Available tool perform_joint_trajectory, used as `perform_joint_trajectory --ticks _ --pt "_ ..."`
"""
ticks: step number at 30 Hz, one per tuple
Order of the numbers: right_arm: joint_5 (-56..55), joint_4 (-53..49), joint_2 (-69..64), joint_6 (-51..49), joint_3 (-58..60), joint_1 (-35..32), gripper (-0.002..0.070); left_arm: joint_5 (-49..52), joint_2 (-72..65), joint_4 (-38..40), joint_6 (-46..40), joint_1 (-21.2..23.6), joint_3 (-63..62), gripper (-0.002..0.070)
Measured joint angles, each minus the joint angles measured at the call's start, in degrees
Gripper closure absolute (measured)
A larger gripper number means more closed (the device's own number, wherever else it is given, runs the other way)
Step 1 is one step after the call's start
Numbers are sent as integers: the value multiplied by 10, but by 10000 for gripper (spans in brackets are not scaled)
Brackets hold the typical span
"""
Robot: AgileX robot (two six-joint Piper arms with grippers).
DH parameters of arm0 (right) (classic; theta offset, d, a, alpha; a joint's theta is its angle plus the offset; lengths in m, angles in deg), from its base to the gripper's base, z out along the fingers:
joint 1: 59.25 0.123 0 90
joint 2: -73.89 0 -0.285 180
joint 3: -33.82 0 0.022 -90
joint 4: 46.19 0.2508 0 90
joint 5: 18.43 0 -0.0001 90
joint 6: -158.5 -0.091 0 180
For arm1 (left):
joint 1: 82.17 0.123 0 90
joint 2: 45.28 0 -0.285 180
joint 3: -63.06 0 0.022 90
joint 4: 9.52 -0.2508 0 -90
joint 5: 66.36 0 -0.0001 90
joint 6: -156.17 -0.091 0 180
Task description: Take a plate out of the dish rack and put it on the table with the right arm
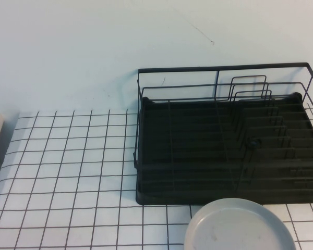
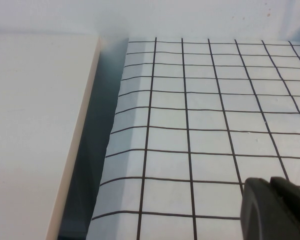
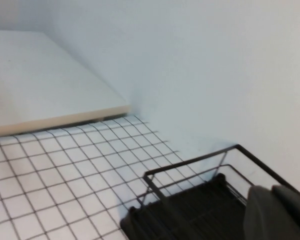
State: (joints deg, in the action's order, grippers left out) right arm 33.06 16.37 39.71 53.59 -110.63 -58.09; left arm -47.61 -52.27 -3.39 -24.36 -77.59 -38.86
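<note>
lying flat on the table [image 1: 68,172], the plate [image 1: 240,226] sits just before the dish rack [image 1: 227,156]; left gripper [image 2: 277,210] and right gripper [image 3: 277,212] barely visible, grips unclear.

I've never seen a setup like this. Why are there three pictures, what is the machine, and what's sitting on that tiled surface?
It is a robot with two arms, each ending in a claw. One picture comes from a raised camera looking down at the table, a white surface with thin black grid lines. The other two come from small cameras on the arms' wrists.

On the table stands a black wire dish rack, and no plate shows inside it. A round pale grey plate lies flat on the table just in front of the rack.

Neither arm shows in the raised picture. In the left wrist picture a dark bit of the left claw hangs over bare table, away from the rack. In the right wrist picture a blurred dark bit of the right claw hangs near a corner of the rack. Nothing appears to be held.
</note>
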Motion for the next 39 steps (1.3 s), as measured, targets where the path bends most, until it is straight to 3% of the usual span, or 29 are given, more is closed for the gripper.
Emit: perform_joint_trajectory --ticks 20,26,30,34,39 --pt "-160 -61 55 23 51 5 678 0 0 0 0 0 0 677" --pt "-294 -90 90 2 145 5 678 0 0 0 0 0 0 677" --pt "-389 -237 137 -154 223 5 678 0 0 0 0 0 0 677" --pt "-480 -449 185 -426 323 5 678 0 0 0 0 0 0 677" --pt "-518 -556 226 -606 417 5 678 0 0 0 0 0 0 677"
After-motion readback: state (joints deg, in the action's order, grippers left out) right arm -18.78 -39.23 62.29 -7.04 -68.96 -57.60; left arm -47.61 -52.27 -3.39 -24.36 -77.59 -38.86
